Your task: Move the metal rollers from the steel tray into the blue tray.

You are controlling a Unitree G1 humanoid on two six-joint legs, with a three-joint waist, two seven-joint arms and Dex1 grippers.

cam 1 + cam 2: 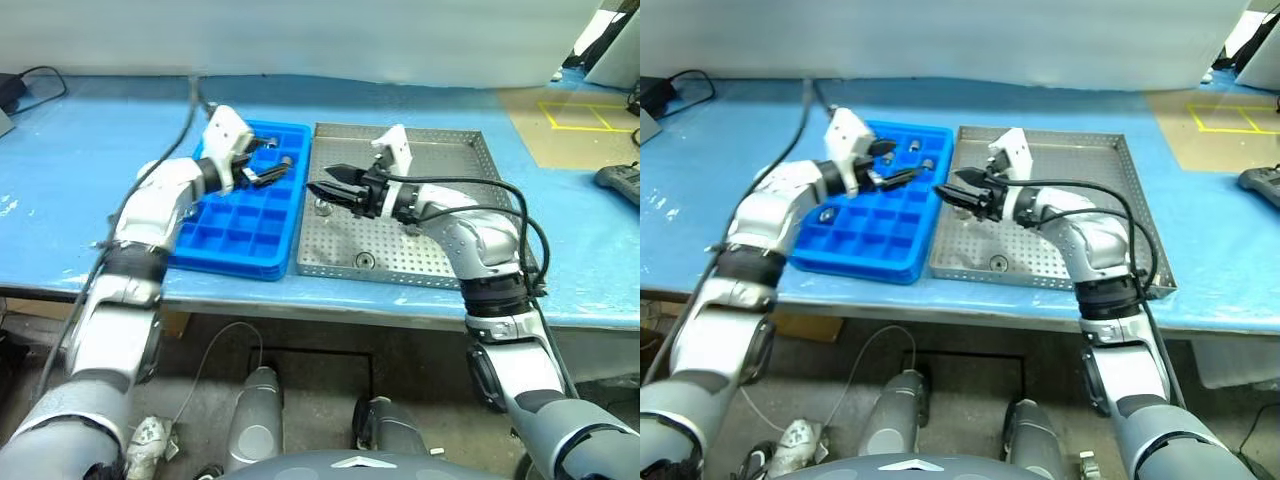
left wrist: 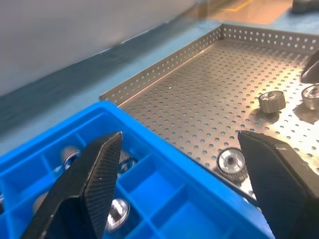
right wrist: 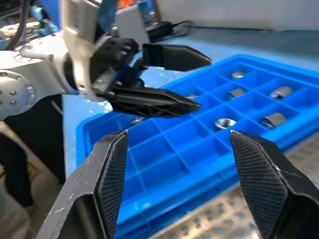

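Two trays, steel tray (image 1: 440, 215) beside blue tray (image 1: 245, 235), share blue tabletop (image 1: 60, 180).

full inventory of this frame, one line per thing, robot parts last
blue tray: 1, bright blue, gridded, on the table left of the steel tray
steel tray: 1, silver, perforated, on the table right of the blue tray
rollers in the blue tray: at least 5, silver, in far-end compartments
rollers in the steel tray: at least 3, silver, loose on the floor
table: 1, light blue top
cable: 1, black, far left of the table
handheld controller: 1, dark, right edge of the table
yellow table marking: 1, far right
left gripper: black fingers, open, empty, over the blue tray
right gripper: black fingers, open, empty, over the steel tray's left side
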